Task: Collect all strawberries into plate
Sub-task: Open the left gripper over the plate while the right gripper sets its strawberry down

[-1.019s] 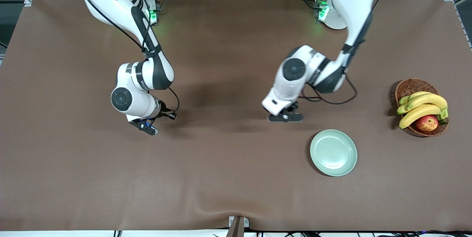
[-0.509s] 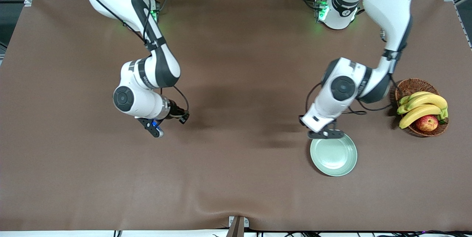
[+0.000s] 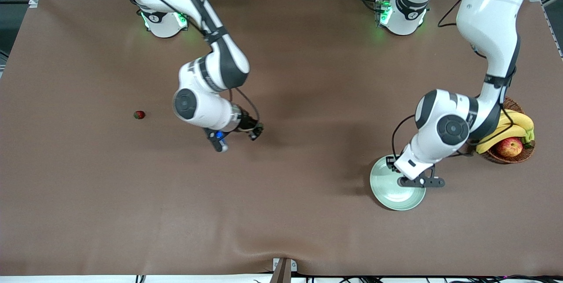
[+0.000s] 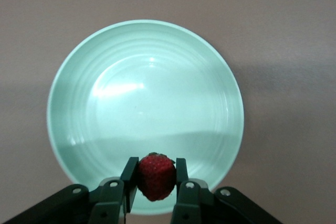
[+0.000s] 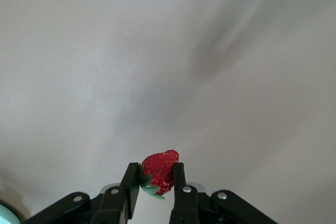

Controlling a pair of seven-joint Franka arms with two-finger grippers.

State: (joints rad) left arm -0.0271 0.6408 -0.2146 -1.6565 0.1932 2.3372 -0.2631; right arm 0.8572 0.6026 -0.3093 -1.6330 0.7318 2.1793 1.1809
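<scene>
I am watching the left gripper hanging over the plate, where half a second ago it was only at the plate's rim nearest the robots, and a second ago it was over bare cloth. In the left wrist view its jaws are pinching a strawberry between the fingers, directly above the mint-green plate. The plate itself is lying where it lay before, toward the left arm's end of the table, near the wicker basket with bananas and an apple.

The right gripper is travelling over the middle of the brown table, having shifted toward the left arm's end since the earlier frames. I am seeing its jaws clamped on a second strawberry in the right wrist view. With that arm moved off, a third strawberry is now showing on the cloth toward the right arm's end, well apart from the plate.
</scene>
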